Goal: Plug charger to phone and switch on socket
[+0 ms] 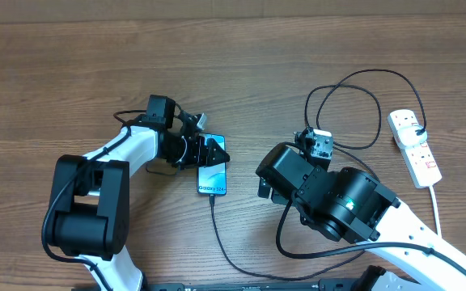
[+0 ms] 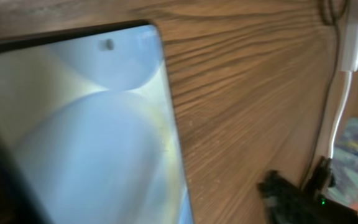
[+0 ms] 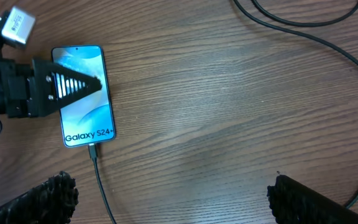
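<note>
- While weighing the next move, finding the phone (image 1: 213, 175) lying flat left of centre on the table (image 1: 71, 73), long axis running near to far, lettered end nearest.
- Seeing the charger (image 3: 92, 150) meeting the phone's near end with its small tip, then trailing off toward the near edge; judging the plugging as looking done, without being able to confirm the seating.
- Noting the left claw (image 1: 210, 150) hanging over the phone's far half; finding it apart and holding nothing.
- Noting the right claw (image 3: 182, 199) standing right of the phone with its pads (image 3: 48, 198) wide apart, holding nothing.
- Placing the socket (image 1: 415, 147) at the far right, long axis running near to far with a slight tilt; finding its red marks too small to read as on or off.
- Judging the switch as the step left: lying right of the right claw and a little farther away, well apart from it, and much farther from the left claw, so favouring the right arm.
- Expecting a rightward reach over the charger's loops lying between.
</note>
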`<state>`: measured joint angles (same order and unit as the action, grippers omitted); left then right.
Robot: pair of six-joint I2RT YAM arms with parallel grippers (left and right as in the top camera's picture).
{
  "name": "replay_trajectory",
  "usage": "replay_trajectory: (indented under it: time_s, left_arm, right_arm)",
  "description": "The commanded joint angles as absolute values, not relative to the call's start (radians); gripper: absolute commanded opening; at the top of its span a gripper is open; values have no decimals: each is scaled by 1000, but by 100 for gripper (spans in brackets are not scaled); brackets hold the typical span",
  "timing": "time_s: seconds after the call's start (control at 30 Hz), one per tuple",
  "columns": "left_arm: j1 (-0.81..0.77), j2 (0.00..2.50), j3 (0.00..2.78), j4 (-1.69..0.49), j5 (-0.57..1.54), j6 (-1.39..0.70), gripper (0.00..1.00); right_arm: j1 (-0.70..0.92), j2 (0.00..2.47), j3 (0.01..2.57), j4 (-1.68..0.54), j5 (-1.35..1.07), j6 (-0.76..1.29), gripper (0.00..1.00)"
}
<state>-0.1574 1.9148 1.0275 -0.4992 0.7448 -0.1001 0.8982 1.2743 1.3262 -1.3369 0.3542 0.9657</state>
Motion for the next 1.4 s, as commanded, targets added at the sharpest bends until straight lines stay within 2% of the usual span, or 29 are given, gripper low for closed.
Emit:
replay_trajectory:
  time_s: [0.0, 0.07, 0.6, 1.37]
  left_arm:
    - [-157, 2034, 962, -485, 377, -90, 96]
    - [-157, 2034, 962, -486, 372, -90, 100]
    - [-158, 2034, 962, -523, 197, -204, 100]
    - [-157, 2034, 962, -588, 199, -225, 100]
  right_arm:
    - [896, 1282, 1348, -1336, 357, 973, 100]
    - [896, 1290, 1348, -1336, 357, 973, 100]
    - [896, 1385, 1348, -1338, 357, 973, 100]
    - [896, 1390, 1348, -1332, 357, 974, 100]
